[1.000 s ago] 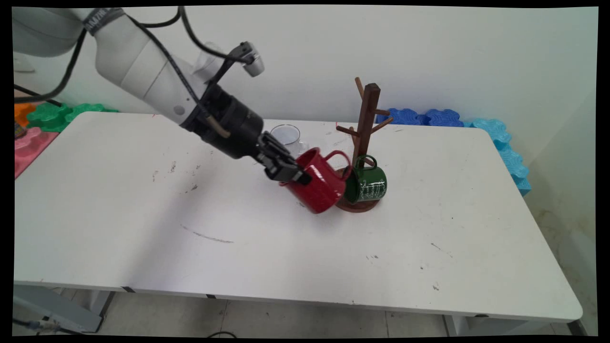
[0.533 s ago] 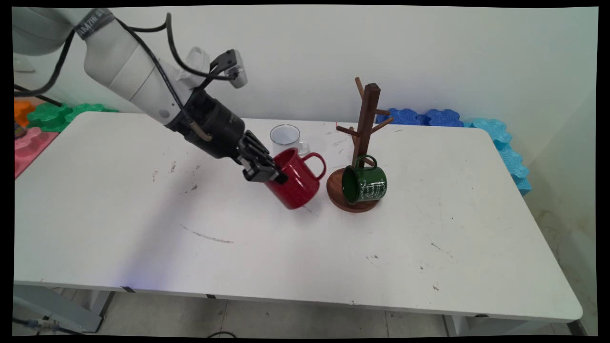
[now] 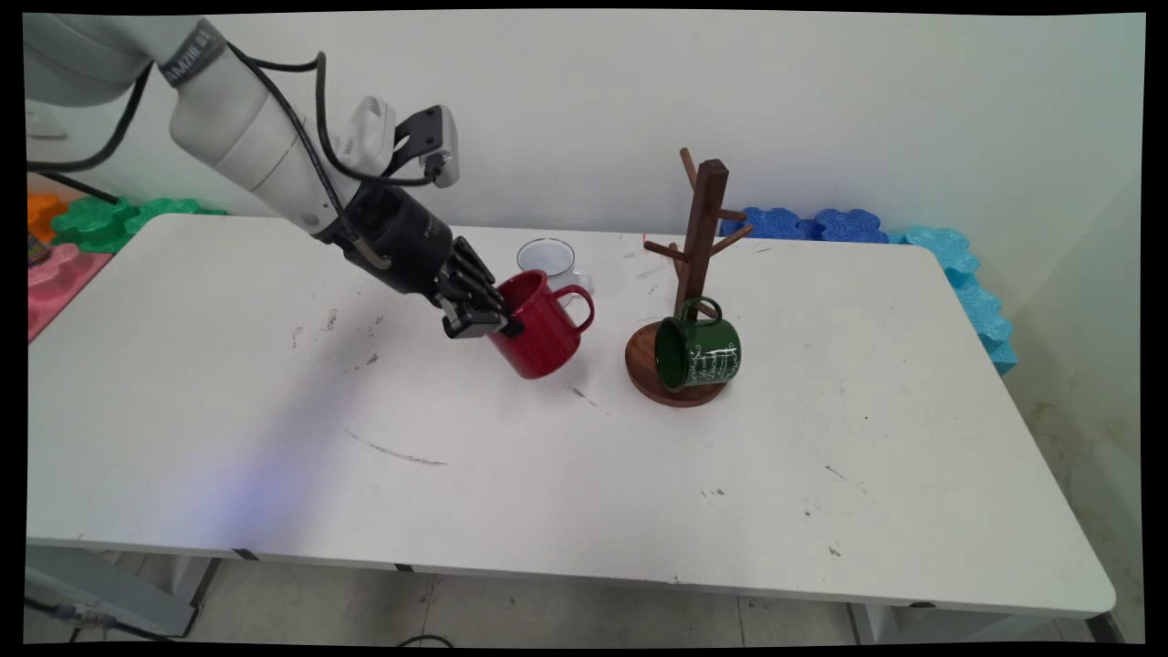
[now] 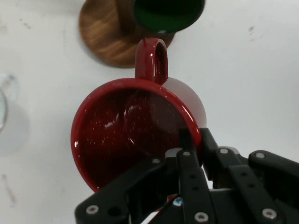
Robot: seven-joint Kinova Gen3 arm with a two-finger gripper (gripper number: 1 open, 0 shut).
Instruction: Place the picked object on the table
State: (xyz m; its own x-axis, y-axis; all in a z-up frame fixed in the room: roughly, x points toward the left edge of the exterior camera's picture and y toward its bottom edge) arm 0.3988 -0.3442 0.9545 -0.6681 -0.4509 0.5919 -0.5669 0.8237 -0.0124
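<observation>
We see the black two-finger gripper (image 3: 497, 321) clamped on the rim of a glossy red ceramic mug (image 3: 538, 324), one finger inside the cup and one outside, holding it tilted above the white worktop (image 3: 547, 474). Its handle points toward a dark wooden mug tree (image 3: 698, 274), where a green enamel mug (image 3: 701, 354) hangs. A clear glass mug (image 3: 546, 257) stands just behind.

A white table (image 3: 547, 474) fills the middle of the frame. A pale wall (image 3: 867, 100) spans the top. Tiled floor (image 3: 547, 611) shows along the bottom edge.
</observation>
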